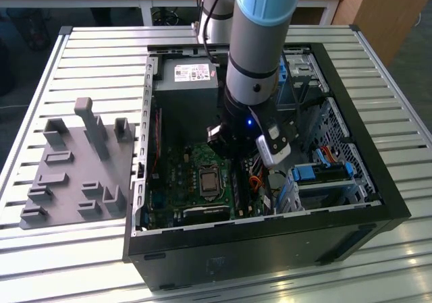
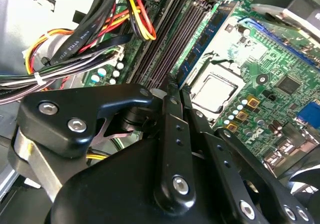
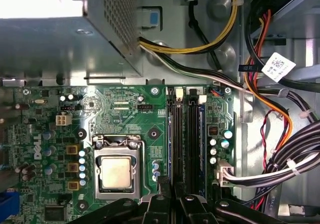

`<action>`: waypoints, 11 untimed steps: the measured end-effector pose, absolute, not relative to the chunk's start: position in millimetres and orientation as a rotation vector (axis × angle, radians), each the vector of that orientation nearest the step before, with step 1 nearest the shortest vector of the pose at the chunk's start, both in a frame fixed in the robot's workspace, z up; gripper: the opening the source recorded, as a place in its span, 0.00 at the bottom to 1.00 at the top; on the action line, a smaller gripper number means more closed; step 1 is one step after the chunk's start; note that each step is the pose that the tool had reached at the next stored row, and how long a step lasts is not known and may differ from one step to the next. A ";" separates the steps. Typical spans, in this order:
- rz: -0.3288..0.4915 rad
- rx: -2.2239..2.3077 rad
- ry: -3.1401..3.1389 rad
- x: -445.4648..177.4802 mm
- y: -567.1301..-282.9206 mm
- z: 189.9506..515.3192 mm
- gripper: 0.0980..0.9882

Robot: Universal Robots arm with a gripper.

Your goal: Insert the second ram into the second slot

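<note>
Exterior view: arm [image 1: 260, 40] stands upright, end effector [image 1: 233, 148] low over motherboard [image 1: 196, 181].

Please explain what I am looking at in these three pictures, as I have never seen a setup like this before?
The exterior view shows a robot arm reaching down into an open computer case that lies on a slatted metal table. To the exterior view's left of the case sits a grey holder block with upright posts. The two other pictures come from cameras riding at the arm's wrist, looking down past the black gripper. In both wrist views you see the green motherboard, its square processor socket, the long dark memory slots and bundles of coloured cables. In the second wrist view a blue memory stick stands along the slots, ahead of the gripper's tip.
</note>
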State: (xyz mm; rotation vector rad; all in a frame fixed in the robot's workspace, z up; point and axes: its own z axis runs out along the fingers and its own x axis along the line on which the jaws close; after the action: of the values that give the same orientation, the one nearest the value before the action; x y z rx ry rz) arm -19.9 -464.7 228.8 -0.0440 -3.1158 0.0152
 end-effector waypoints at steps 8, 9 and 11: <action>0.017 -0.044 -3.116 -15.6 -463.1 226.4 0.04; 0.016 -0.044 -3.116 -15.1 -463.0 226.2 0.04; 0.017 -0.045 -3.116 -15.0 -463.1 226.2 0.04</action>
State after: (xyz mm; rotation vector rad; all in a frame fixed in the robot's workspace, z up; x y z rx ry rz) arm -15.0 -463.1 226.2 -0.0446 -3.1157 0.0166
